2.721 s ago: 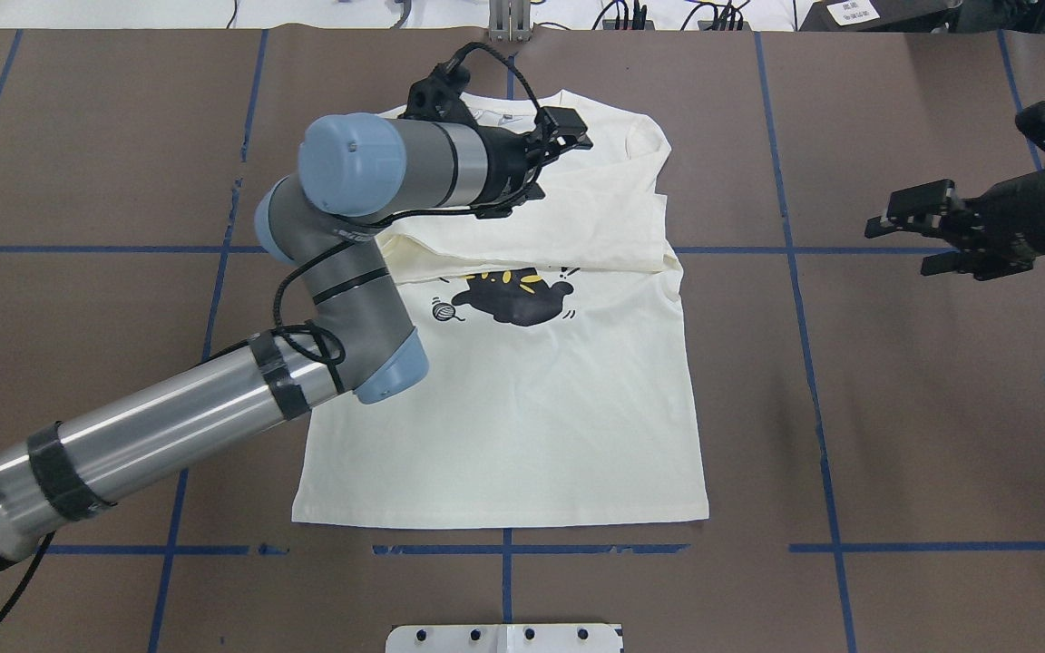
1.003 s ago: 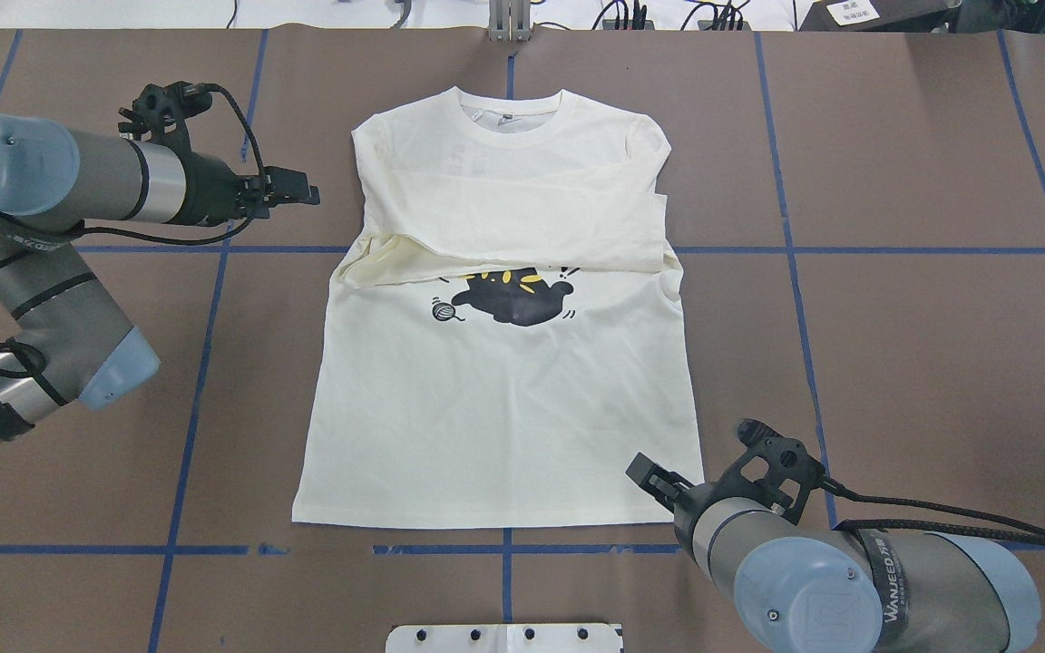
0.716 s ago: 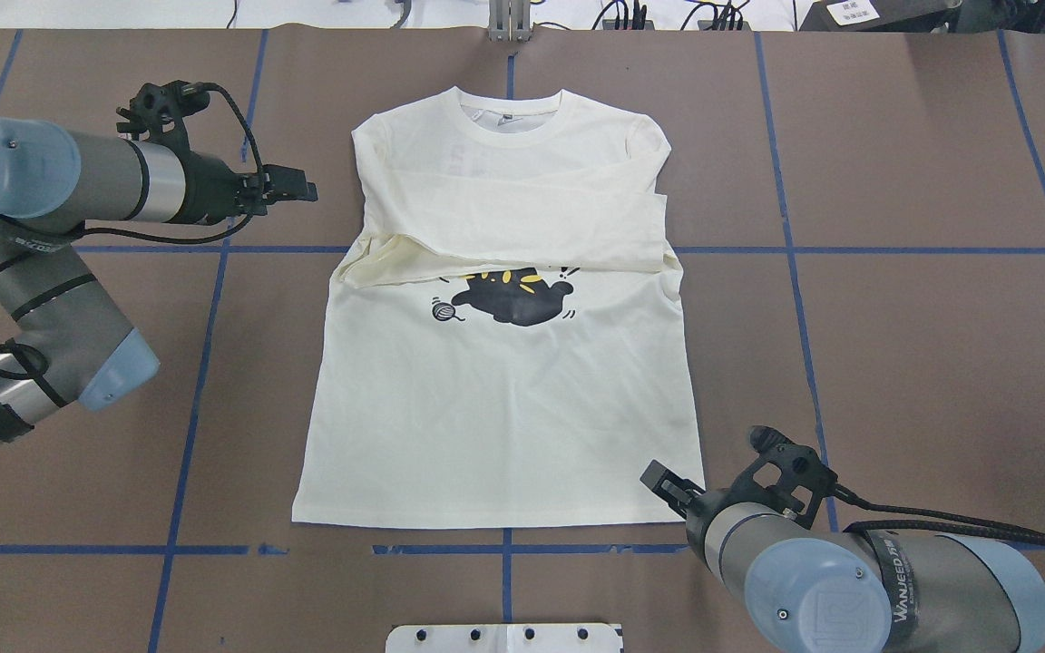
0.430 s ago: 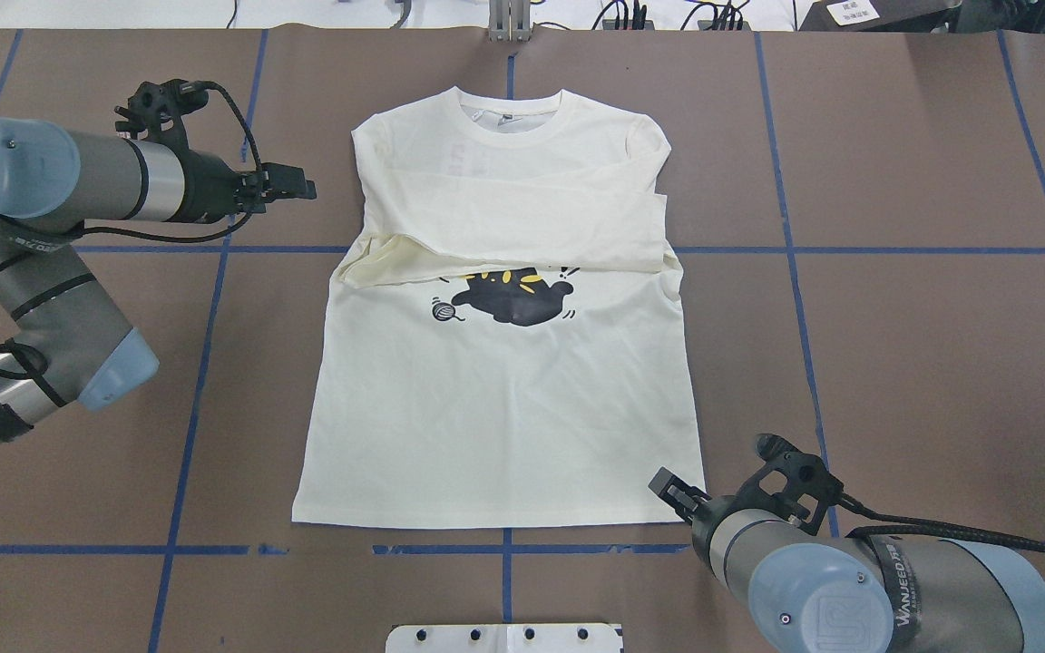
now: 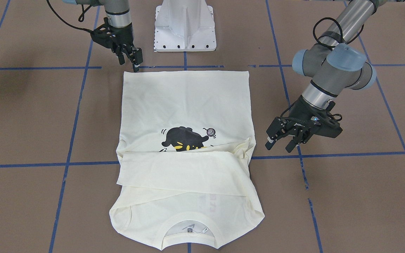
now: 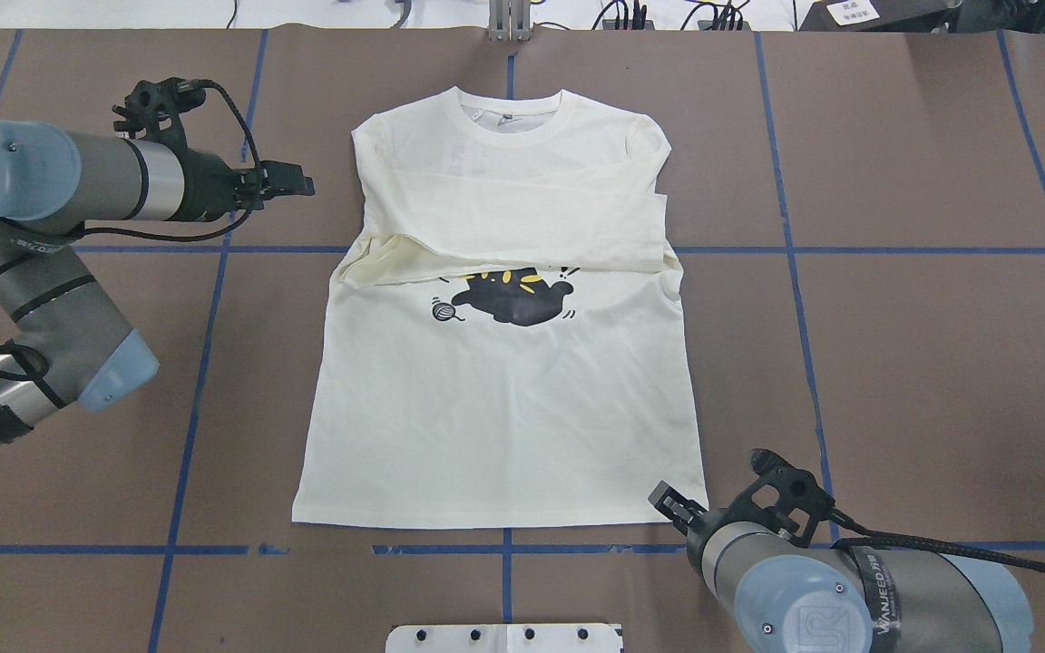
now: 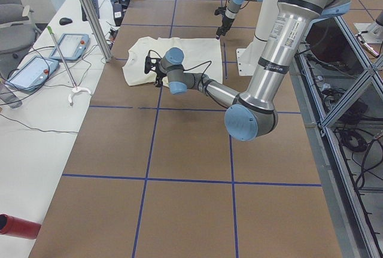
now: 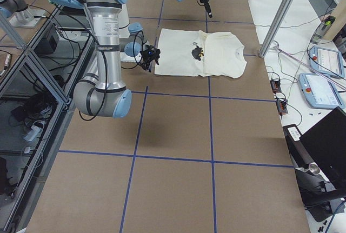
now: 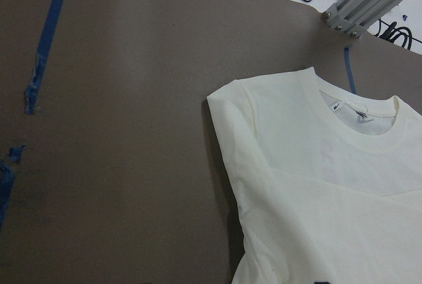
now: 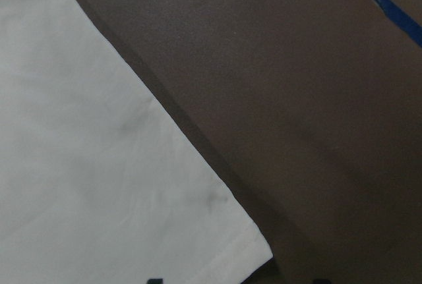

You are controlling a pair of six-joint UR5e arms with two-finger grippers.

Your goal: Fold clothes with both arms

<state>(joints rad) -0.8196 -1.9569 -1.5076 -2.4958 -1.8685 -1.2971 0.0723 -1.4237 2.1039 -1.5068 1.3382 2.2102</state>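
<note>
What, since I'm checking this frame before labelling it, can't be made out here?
- Chest lettering on the cream long-sleeved T-shirt: the folded sleeves cover it in the front-facing and overhead views; only a faint trace shows through.
- Black two-finger right gripper: almost wholly cut off by the right wrist view's lower edge, so contact with the hem corner is unclear.
- White collar label: print too small in the left wrist view.

Left arm and right arm: silver-grey tubes, pale blue joint caps, black tape bands, looping black cables; black 2-finger left gripper and right gripper; "WANJEED" strap on the right arm; white pedestal base
</note>
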